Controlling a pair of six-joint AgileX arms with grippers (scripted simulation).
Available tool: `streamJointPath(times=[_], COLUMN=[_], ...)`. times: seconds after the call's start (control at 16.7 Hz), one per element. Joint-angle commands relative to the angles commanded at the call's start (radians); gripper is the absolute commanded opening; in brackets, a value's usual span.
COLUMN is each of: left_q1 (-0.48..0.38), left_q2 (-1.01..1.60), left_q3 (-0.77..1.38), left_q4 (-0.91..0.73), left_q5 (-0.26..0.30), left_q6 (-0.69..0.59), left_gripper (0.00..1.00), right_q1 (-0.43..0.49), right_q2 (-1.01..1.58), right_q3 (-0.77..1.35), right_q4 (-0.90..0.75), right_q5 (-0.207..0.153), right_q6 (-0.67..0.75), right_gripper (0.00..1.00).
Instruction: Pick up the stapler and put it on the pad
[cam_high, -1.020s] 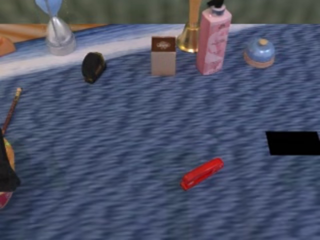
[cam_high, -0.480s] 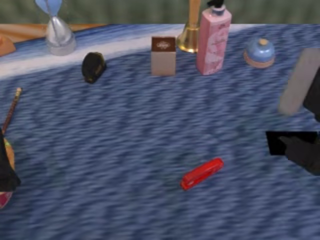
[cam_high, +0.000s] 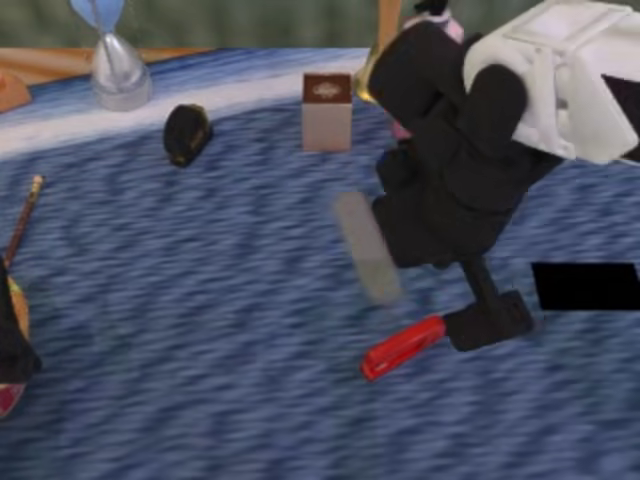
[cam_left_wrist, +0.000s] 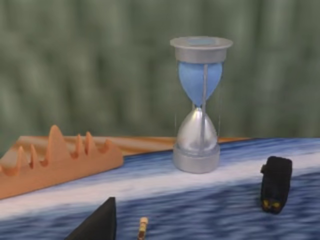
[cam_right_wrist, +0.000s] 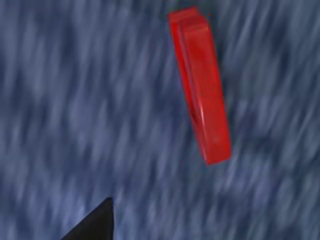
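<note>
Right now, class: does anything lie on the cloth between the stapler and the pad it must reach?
Nothing rests on the cloth there. Only the right gripper itself hangs between the stapler and the pad, close by the stapler's end nearer the pad.

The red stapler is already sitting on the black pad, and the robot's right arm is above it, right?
Not quite. The stapler is not on the pad; it lies on the blue table, apart from the pad and toward the top view's left of it. The top view shows this. The right arm is indeed above it, with the right gripper near its end.
</note>
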Motion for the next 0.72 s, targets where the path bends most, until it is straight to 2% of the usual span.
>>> streamJointPath(times=[0.3, 0.72], left_q1=[0.0, 0.0], left_q2=[0.0, 0.0], left_q3=[0.0, 0.0], left_q4=[0.0, 0.0], left_q5=[0.0, 0.0], left_q6=[0.0, 0.0], left_gripper=[1.0, 1.0], right_q1=[0.08, 0.082], right_q2=[0.205, 0.221], right_q3=[0.184, 0.194], right_q4=[-0.116, -0.12], right_q5=[0.004, 0.004], right_q6=[-0.142, -0.152], right_gripper=[1.0, 1.0])
